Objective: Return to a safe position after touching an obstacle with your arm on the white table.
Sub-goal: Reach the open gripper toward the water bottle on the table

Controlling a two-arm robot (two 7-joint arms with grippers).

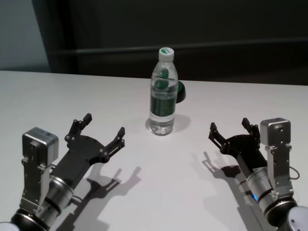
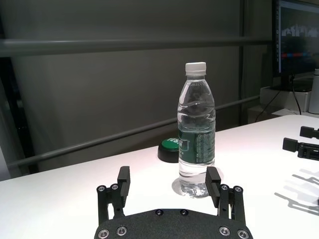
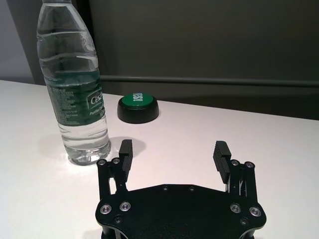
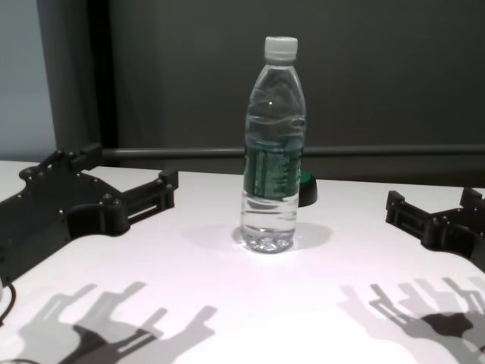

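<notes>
The clear water bottle with a white cap and dark green label stands upright in the middle of the white table. It also shows in the left wrist view, the right wrist view and the chest view. My left gripper is open and empty, above the table to the bottle's near left, apart from it. My right gripper is open and empty to the bottle's near right, also apart. Both show in the chest view, the left gripper and the right gripper.
A small black puck with a green top sits just behind the bottle, also in the right wrist view. A dark wall with a rail runs behind the table's far edge. A monitor stands off to one side.
</notes>
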